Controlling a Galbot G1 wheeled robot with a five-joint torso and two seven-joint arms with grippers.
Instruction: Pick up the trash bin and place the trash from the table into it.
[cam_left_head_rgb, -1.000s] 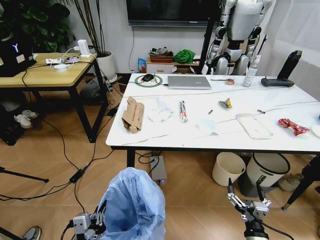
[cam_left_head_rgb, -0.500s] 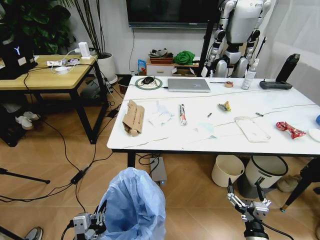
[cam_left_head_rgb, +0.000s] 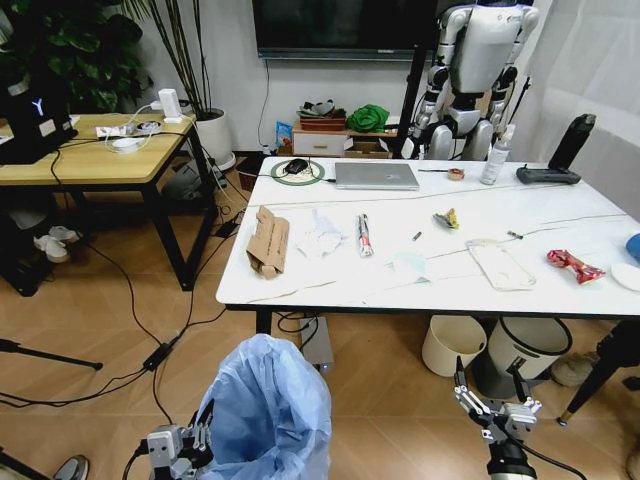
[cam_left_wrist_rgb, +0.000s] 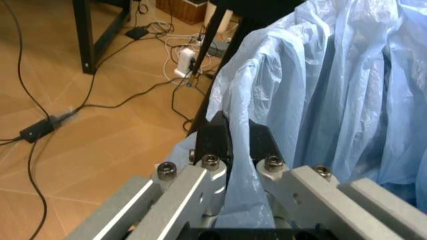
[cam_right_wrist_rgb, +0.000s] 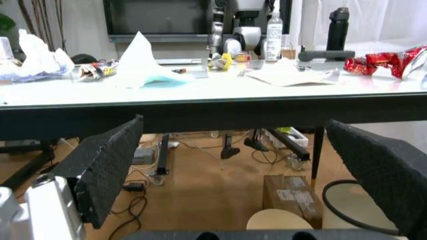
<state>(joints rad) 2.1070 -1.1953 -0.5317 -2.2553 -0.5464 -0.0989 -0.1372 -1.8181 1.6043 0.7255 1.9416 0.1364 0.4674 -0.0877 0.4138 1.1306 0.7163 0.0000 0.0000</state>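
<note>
We're at the carry step, as we read it: our left gripper (cam_left_head_rgb: 190, 440) has its fingers (cam_left_wrist_rgb: 220, 145) pinched on the rim of the trash bin (cam_left_head_rgb: 268, 410), w/ bag film caught between them, and the bin hangs low at near left, short of the counter (cam_left_head_rgb: 330, 280) and above the wood floor. Our right gripper (cam_left_head_rgb: 492, 400) sits low at near right w/ its fingers spread wide, holding nothing, roughly level w/ the counter edge. None of the trash is in the bin yet, so the task looks early. Next move, we judge, calls for getting the bin close under or beside the near edge so the free gripper can lift or sweep pieces in. Materials: the liner is thin, crinkly, puffy light-blue film, prob. slippery and easy to tear at the pinch. The counter is hard, smooth, marble-look white. On it: crushed brown cardboard (cam_left_head_rgb: 267, 241) at left, stiff and creased; crumpled white paper (cam_left_head_rgb: 320, 232) just right of it; a flat clear plastic pack (cam_left_head_rgb: 500, 266) farther right, floppy; a shiny red wrapper (cam_left_head_rgb: 573, 265) near the right end.
</note>
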